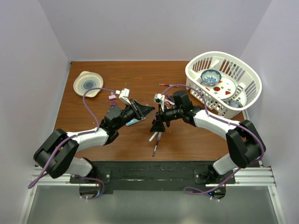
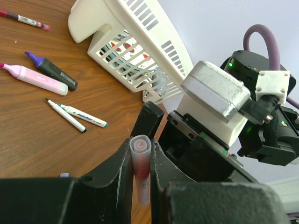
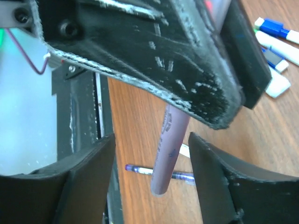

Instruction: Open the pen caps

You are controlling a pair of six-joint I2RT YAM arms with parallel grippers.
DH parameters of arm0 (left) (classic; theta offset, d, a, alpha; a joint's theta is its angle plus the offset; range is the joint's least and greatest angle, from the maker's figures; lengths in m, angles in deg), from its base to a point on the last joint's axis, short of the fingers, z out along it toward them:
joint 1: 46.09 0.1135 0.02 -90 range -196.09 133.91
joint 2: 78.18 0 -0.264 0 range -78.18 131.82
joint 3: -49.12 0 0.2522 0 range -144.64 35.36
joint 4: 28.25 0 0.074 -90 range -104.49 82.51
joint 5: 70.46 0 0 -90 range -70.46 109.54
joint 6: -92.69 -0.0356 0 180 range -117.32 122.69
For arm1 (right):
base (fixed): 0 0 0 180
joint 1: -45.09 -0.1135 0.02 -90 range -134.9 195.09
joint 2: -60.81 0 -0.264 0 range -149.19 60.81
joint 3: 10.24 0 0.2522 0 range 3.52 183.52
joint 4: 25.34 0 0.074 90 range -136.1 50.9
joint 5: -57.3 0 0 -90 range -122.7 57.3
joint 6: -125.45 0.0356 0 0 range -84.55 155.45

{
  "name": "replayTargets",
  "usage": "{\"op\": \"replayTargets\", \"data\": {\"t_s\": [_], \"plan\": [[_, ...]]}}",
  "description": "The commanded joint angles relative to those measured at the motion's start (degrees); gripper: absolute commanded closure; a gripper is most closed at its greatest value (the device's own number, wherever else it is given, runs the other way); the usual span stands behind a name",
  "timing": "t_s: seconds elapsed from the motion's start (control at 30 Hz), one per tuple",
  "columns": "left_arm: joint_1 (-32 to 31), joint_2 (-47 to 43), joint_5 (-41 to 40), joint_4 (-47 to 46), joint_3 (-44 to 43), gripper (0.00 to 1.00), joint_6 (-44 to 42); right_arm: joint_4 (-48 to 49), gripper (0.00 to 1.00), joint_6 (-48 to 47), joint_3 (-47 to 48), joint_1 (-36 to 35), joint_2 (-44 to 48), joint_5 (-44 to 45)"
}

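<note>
While the left gripper (image 2: 140,148) pinches one pen (image 2: 141,179) over the middle of the table (image 1: 194,142), its barrel pokes straight between the right gripper's (image 3: 152,140) spread jaws, touching neither.

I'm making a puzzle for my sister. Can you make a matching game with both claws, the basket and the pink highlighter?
Things:
1 left claw
2 right claw
3 basket
4 pink highlighter

States:
a open
b lying on the table
c shut on a pen
d holds a bowl

Pairs: 1-c, 2-a, 3-d, 4-b
</note>
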Motion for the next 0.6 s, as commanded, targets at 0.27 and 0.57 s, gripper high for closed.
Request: {"op": "replayTargets", "data": {"t_s": [0.27, 0.57], "plan": [[0.3, 3.6, 6.6, -6.4, -1.6, 1.0, 0.5, 6.2, 0.29, 5.3, -0.1, 6.2, 5.3, -4.5], [-0.5, 5.9, 7.6, -8.0, -3.7, 1.0, 1.4, 11.5, 0.46, 11.9, -1.6, 4.7, 2.4, -2.6]]}}
